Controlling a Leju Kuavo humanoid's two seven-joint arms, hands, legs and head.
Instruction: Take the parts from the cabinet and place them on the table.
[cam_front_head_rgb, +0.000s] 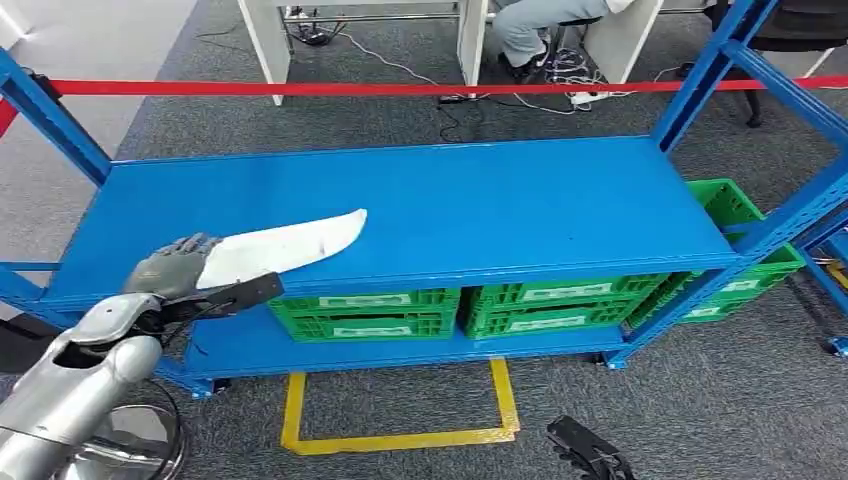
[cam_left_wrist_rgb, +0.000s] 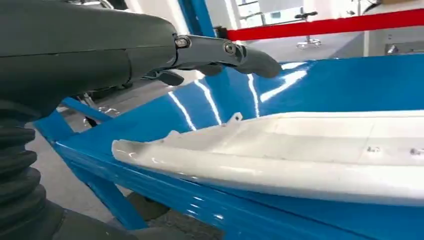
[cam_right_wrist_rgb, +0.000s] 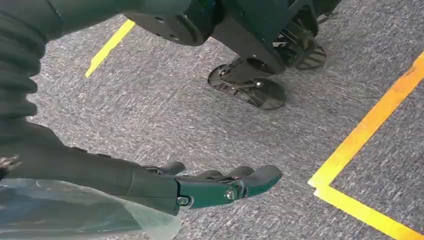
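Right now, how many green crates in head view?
At least 6 visible: two stacks of two side by side on the lower shelf, and a stack of two at its right end, reaching behind and past the right upright. More may be hidden under the blue shelf.

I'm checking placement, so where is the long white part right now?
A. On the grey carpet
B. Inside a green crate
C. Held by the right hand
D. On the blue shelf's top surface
D: the white part lies on the blue shelf, left hand at its near end.
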